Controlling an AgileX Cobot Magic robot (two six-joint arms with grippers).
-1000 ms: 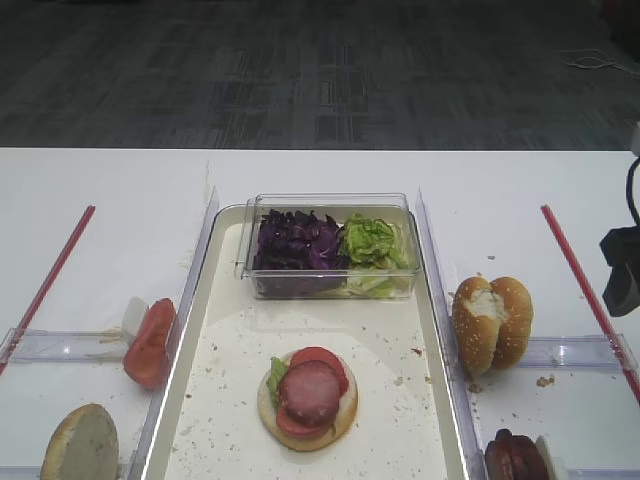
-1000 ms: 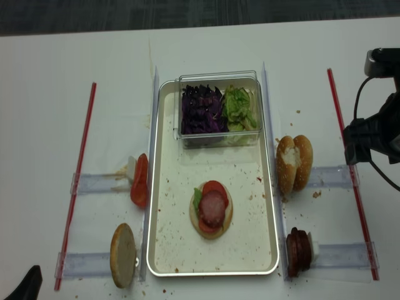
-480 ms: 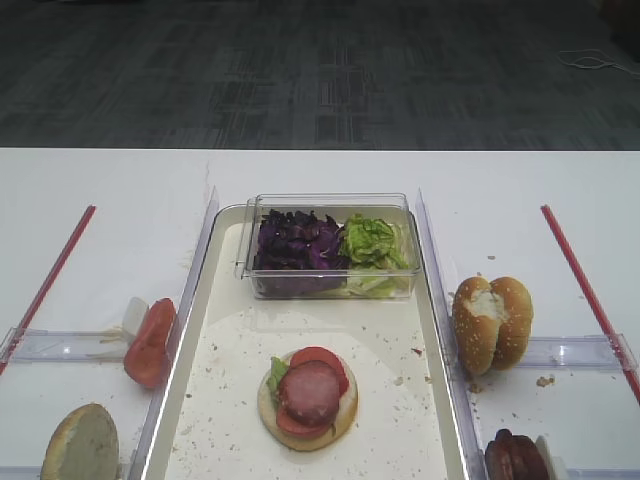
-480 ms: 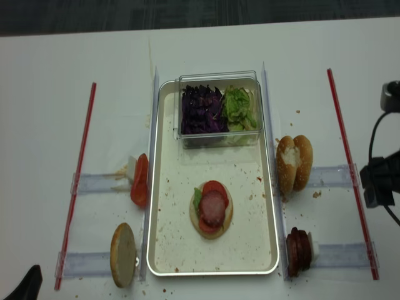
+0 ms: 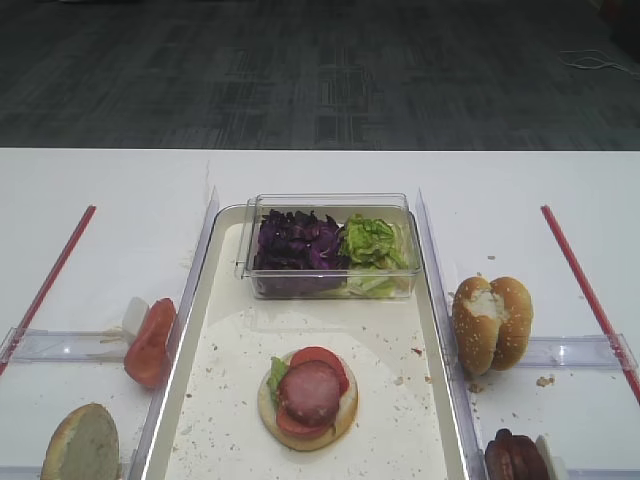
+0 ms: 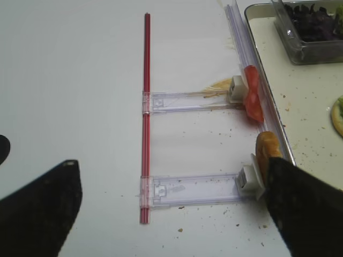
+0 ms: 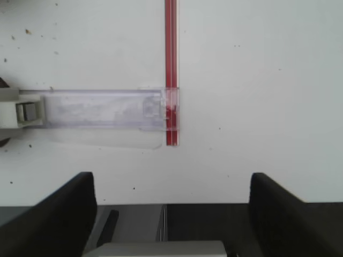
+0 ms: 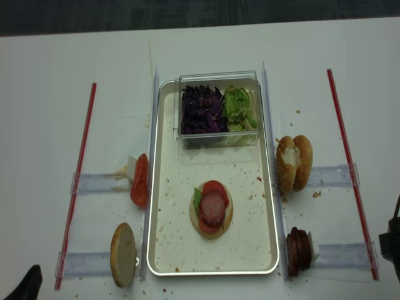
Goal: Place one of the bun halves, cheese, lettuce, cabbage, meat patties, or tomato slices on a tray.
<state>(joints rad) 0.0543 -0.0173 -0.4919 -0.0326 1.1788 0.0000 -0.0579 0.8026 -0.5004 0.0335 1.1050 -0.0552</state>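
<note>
A broad white surface (image 5: 110, 180) fills the near part of the room, evenly lit, scattered with small crumbs. Beyond its far edge lies a dark grey carpeted floor (image 5: 320, 70) patterned in faint rectangular blocks, and a pale cable (image 5: 598, 62) lies on the carpet at far right.

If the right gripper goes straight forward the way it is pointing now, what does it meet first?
Most likely the clear plastic strip where it joins the red line, which lie straight ahead between the open right gripper's fingers. Its height above the white table is unclear, so it may meet bare tabletop first.
</note>
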